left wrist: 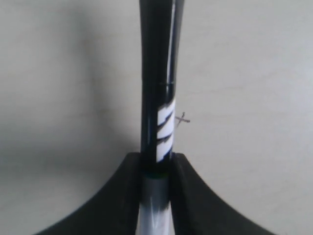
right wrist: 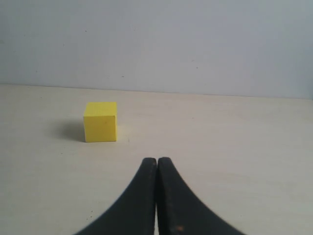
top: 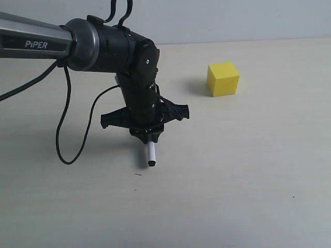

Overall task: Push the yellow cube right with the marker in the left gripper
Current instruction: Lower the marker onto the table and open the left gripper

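Marker: slim pen with black cap half bearing white print, white barrel and black end. Sits clamped in the left hand, a black jawed claw ending a grey-and-black arm marked "PiPER". Sticks out below the claw in the exterior view, white barrel and black end showing, tilted far over toward the camera, nearer flat than upright, black end lowest and close to the pale beige tabletop. Contact with that surface: cannot tell. Hangs left of centre in the scene, at middle depth.

Same marker in the left wrist view: black cap half with white stripes, running away from the camera. Pinched between two black fingers of the left hand, at the join of cap and white barrel. Fingers pressed against the pen on both sides. Faint cross-shaped pen mark on the tabletop, close by the cap in that view.

Yellow cube: small, bright, matte block with sharp edges. Rests flat on the tabletop, farther back and to the right of the marker, well apart from it, untouched by either hand. Casts a soft shadow to its left.

Right hand: black, with curved fingers. Closed, tips pressed together, holding nothing. Faces the yellow cube, well apart from it.

Black cable: loops down from the arm to the tabletop left of the claw, then back up to it. Pale grey wall behind the far edge of the tabletop.
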Available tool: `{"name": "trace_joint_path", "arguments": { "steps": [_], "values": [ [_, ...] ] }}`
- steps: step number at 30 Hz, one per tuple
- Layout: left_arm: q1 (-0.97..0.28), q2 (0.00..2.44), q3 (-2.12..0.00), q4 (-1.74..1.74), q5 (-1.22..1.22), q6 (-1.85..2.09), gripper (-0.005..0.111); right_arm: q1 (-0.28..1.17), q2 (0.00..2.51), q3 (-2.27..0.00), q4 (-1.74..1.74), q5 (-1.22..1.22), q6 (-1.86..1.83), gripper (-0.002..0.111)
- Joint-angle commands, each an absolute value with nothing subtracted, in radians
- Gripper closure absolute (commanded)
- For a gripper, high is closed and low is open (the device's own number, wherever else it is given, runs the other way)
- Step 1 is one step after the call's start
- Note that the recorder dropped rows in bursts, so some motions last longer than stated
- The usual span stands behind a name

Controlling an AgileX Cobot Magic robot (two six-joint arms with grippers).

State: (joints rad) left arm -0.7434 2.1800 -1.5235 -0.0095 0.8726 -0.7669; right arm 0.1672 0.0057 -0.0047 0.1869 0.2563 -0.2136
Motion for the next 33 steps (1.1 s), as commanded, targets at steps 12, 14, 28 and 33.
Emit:
{"name": "trace_joint_path", "arguments": {
  "steps": [12, 14, 28, 33],
  "values": [
    [-0.741, 2.217, -1.521, -0.017, 0.858, -0.767, 0.059, 0.163, 0.0, 0.0, 0.185, 0.244, -0.214, 0.108],
    [-0.741, 2.217, -1.521, -0.017, 0.858, -0.767, 0.048, 0.163, 0.0, 0.0, 0.185, 0.244, -0.214, 0.108],
    [-0.741, 2.087, -1.524, -0.017, 0.829, -0.504, 0.025, 0.163, 0.0, 0.0, 0.185, 0.244, -0.214, 0.108],
    [-0.747, 1.988, -1.524, -0.049, 0.795, -0.352, 0.064, 0.163, 0.0, 0.0, 0.185, 0.244, -0.214, 0.108]
  ]
}}
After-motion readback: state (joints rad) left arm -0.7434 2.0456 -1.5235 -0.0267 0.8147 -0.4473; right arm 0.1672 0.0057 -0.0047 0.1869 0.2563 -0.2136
